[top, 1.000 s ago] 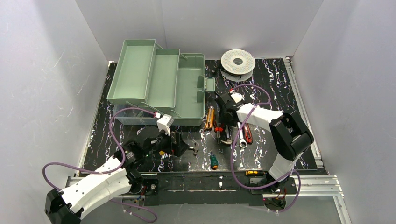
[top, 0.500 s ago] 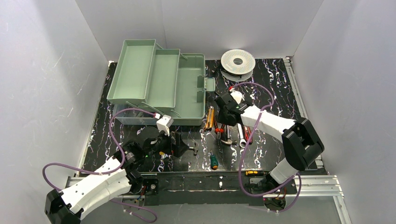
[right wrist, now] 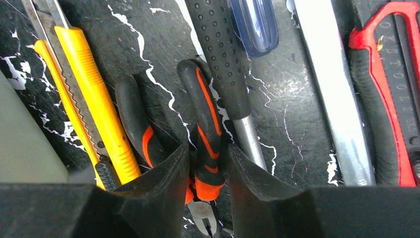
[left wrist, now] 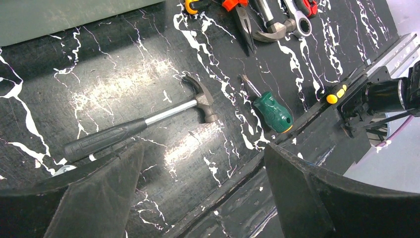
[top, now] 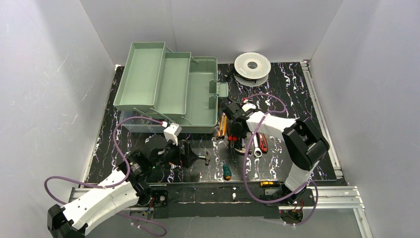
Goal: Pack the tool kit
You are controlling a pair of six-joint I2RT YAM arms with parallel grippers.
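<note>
The pale green toolbox (top: 200, 99) stands open at the back left with its trays (top: 143, 74) fanned out. Hand tools lie in a row to its right. My right gripper (top: 236, 133) is down among them; in the right wrist view it (right wrist: 208, 163) is shut on one handle of the orange-and-black pliers (right wrist: 205, 124), the other handle lying outside the left finger. My left gripper (top: 190, 154) is open and empty, hovering (left wrist: 200, 163) just in front of a black-handled claw hammer (left wrist: 148, 121). A green-handled screwdriver (left wrist: 271, 111) lies to the hammer's right.
A yellow utility knife (right wrist: 94, 94), a second hammer's black grip (right wrist: 223, 54), a silver wrench (right wrist: 337, 99) and a red-handled tool (right wrist: 386, 89) flank the pliers. A white wire spool (top: 252, 65) sits at the back. A small yellow-tipped tool (top: 267, 183) lies on the front rail.
My right arm has shifted left and its gripper has settled lower over the pliers. The left arm has barely moved.
</note>
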